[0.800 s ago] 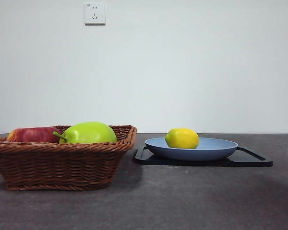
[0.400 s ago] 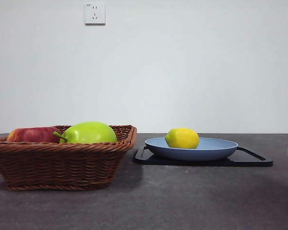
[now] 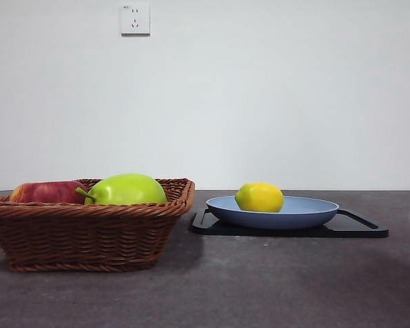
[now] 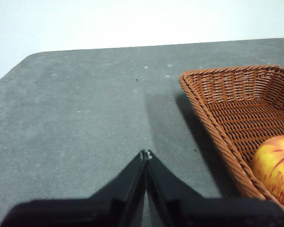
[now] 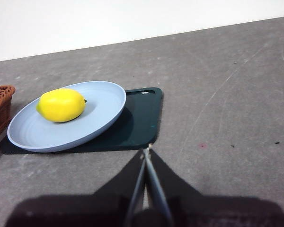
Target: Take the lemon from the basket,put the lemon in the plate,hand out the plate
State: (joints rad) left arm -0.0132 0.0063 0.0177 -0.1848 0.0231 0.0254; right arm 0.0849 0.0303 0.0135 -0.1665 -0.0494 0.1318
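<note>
The yellow lemon (image 3: pixel 259 197) lies in the light-blue plate (image 3: pixel 307 213), toward the side nearest the basket; the right wrist view shows the lemon (image 5: pixel 61 105) and the plate (image 5: pixel 104 101) too. The plate rests on a black tray (image 3: pixel 359 228). The brown wicker basket (image 3: pixel 89 229) stands on the left, and its corner shows in the left wrist view (image 4: pixel 217 113). My left gripper (image 4: pixel 146 153) is shut and empty over bare table beside the basket. My right gripper (image 5: pixel 146 150) is shut and empty, just off the tray's corner (image 5: pixel 146 111). Neither arm shows in the front view.
The basket holds a green pear (image 3: pixel 126 189) and a red apple (image 3: pixel 46 192), which also shows in the left wrist view (image 4: pixel 274 163). The dark grey table (image 3: pixel 260 287) runs to a white wall with a socket (image 3: pixel 134 19).
</note>
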